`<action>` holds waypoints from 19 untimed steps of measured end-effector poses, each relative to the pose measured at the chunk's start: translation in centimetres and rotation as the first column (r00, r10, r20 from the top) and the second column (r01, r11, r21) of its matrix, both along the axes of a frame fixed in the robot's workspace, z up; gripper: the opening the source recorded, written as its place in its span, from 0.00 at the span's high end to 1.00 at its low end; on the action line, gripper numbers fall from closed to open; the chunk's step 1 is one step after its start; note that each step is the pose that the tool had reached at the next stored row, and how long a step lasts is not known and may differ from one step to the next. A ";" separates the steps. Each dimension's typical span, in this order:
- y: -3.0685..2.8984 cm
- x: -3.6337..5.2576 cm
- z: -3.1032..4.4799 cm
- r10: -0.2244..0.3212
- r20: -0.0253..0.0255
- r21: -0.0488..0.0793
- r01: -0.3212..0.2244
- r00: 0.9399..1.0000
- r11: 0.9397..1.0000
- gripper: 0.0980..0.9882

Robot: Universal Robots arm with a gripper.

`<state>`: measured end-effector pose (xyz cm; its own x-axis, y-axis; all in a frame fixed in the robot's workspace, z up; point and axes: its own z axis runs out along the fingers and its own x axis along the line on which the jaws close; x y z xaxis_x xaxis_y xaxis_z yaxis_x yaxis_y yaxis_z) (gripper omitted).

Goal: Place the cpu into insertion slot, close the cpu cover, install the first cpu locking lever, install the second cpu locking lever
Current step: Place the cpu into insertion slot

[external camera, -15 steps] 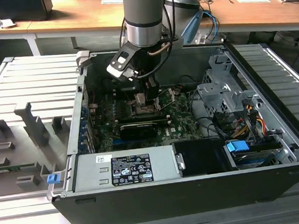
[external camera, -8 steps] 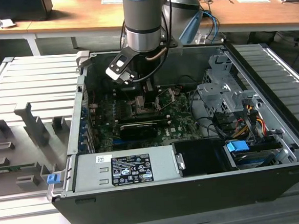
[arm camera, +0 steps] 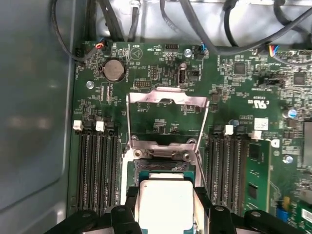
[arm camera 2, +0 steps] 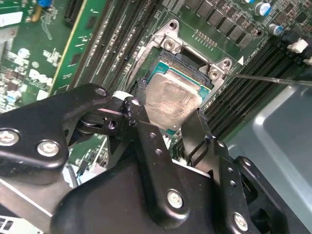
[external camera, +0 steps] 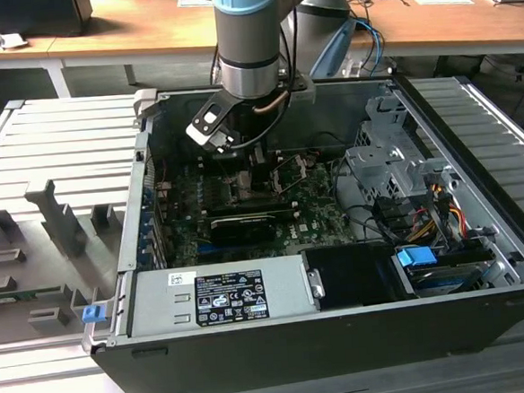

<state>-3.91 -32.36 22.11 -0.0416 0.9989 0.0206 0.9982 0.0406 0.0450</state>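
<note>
My gripper [arm camera 2: 168, 111] is shut on the cpu [arm camera 2: 173, 97], a pale silver square chip with smeared marks on its top. One black finger [arm camera 2: 140, 92] presses one edge and the other the opposite edge. The chip hangs low over the insertion slot [arm camera 2: 187, 62], partly overlapping its dark recess; I cannot tell whether they touch. In the first wrist view the cpu [arm camera: 163, 202] lies between the fingertips [arm camera: 130, 201], just short of the slot [arm camera: 161, 168]. The cpu cover [arm camera: 165, 96] stands flipped open beyond the socket. A thin locking lever [arm camera 2: 273, 79] sticks out sideways. The arm [external camera: 249, 71] reaches down into the case.
Rows of black memory slots [arm camera: 95, 165] flank the socket on both sides. Cables [arm camera: 161, 19] run along the case wall. A power supply [external camera: 219, 294] and a drive cage [external camera: 395, 165] fill the case's near side and the exterior view's right. Grey fixtures [external camera: 48, 220] stand outside.
</note>
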 end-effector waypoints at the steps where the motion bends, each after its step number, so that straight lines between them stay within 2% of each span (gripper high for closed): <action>1: 0.01 0.00 -0.12 -0.007 0.000 0.000 0.007 1.000 1.000 0.52; 3: 0.06 -0.01 -0.33 -0.024 0.000 0.000 0.024 1.000 1.000 0.52; 10: 0.31 -0.01 -1.15 -0.027 -0.002 -0.002 0.027 1.000 1.000 0.52; 19: 0.31 0.07 -1.49 -0.027 -0.002 -0.002 0.027 1.000 1.000 0.52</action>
<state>-3.84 -32.05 20.62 -0.0144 0.9997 0.0185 0.9990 0.0136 0.0434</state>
